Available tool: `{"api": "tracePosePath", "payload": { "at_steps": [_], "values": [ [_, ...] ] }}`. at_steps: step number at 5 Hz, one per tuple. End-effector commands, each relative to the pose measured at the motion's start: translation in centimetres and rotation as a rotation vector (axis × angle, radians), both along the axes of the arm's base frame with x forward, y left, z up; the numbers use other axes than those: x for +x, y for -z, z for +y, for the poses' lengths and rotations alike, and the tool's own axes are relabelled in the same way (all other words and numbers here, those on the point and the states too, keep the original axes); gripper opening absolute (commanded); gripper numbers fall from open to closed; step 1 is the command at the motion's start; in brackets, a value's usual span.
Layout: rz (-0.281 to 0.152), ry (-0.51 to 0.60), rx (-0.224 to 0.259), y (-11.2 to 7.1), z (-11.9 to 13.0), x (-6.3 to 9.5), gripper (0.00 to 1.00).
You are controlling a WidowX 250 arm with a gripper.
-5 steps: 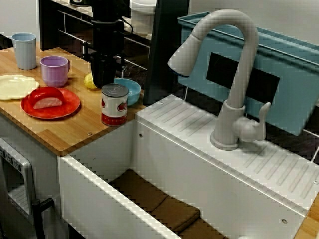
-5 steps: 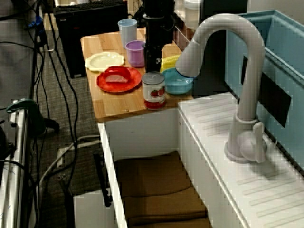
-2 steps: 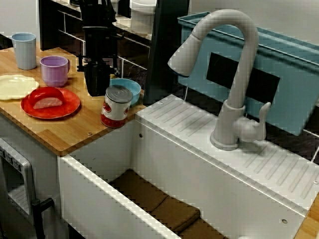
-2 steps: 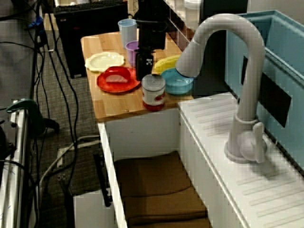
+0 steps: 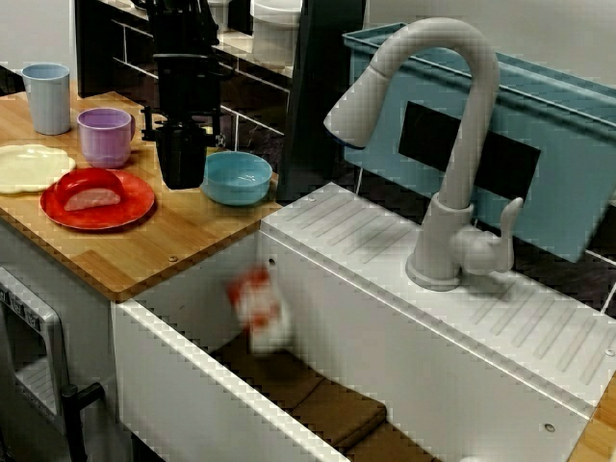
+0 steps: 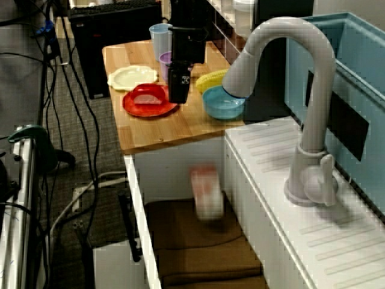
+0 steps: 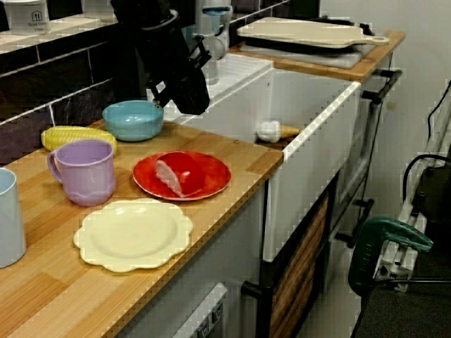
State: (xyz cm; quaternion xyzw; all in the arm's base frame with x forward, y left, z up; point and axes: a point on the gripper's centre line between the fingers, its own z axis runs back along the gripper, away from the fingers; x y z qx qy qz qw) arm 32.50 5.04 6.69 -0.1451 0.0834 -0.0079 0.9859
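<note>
The red and white can point(image 5: 258, 310) is a blur inside the white sink point(image 5: 183, 380), up off the brown mat point(image 5: 327, 409). Farther back, my gripper point(image 5: 181, 175) hangs just over the wooden counter point(image 5: 164, 245), between the red plate point(image 5: 125, 207) and the blue bowl point(image 5: 237, 178). It is squeezed together

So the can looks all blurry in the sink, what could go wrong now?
The can looks mid-fall in the sink, so it may bang down on the brown pad, dent or roll. The claw hangs low right by the bowl and red plate; a sideways swing could bump them.
</note>
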Motion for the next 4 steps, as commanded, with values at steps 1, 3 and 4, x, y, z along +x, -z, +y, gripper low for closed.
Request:
{"api": "tracePosePath", "payload": {
  "at_steps": [1,3,4],
  "values": [
    [-0.107,-0.026,0.075,-3.9,1.3,1.8,0.0],
    [-0.191,-0.036,0.221,-4.3,1.5,1.5,0.5],
    [-0.206,-0.009,0.231,-4.9,1.3,1.2,1.0]
  ]
}}
